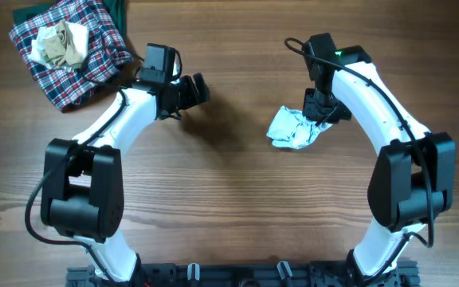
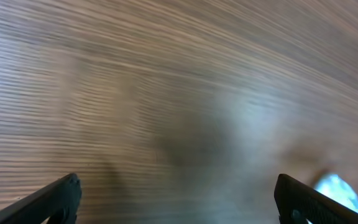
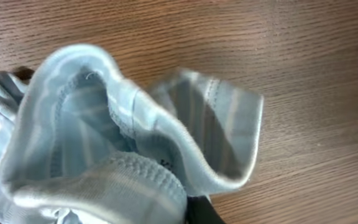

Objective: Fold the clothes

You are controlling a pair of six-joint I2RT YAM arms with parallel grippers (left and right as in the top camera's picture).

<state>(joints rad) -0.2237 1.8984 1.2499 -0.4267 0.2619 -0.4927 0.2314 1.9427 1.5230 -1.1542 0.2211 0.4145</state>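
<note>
The clothes (image 1: 295, 129), pale blue-white striped pants, lie bunched in a small heap on the wooden table right of centre. My right gripper (image 1: 319, 119) sits at the heap's right edge, shut on the fabric. In the right wrist view the clothes (image 3: 123, 124) fill the left and lower middle of the frame, with the waistband folds standing up and hiding the jaws. Only one dark finger (image 3: 202, 213) shows below the cloth. My left gripper (image 1: 190, 89) hovers open over bare wood left of centre, with nothing between its fingers (image 2: 61, 194). A corner of the clothes (image 2: 337, 186) shows at the far right of its view.
A red, navy and white plaid cloth (image 1: 78, 56) lies crumpled at the back left corner. A small beige cloth (image 1: 60, 44) rests on top of it. Both arm bases stand at the table's front edge.
</note>
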